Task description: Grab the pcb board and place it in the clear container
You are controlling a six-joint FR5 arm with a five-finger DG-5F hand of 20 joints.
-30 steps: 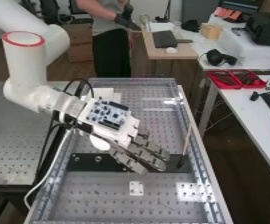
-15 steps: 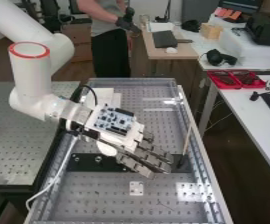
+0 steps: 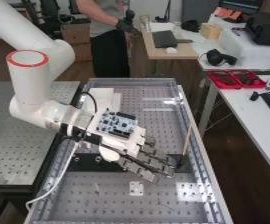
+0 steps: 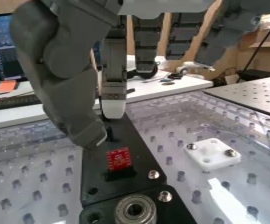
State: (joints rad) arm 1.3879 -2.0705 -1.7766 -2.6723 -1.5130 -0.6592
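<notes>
Leaning above the black plate (image 3: 86, 166), the hand (image 3: 128, 145) has straight fingers, with the thumb apart from them. The red board (image 4: 119, 158) sits on this plate, near the thumb tip. Compared with earlier, arm (image 3: 31, 85) and hand are lower.

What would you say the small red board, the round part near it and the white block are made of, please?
The small red board looks like lacquered circuit laminate, with pale contacts dotting its face. The round part is probably metal, judging by its grey, shiny rings. The white block seems matte plastic, given its even, opaque face.
</notes>
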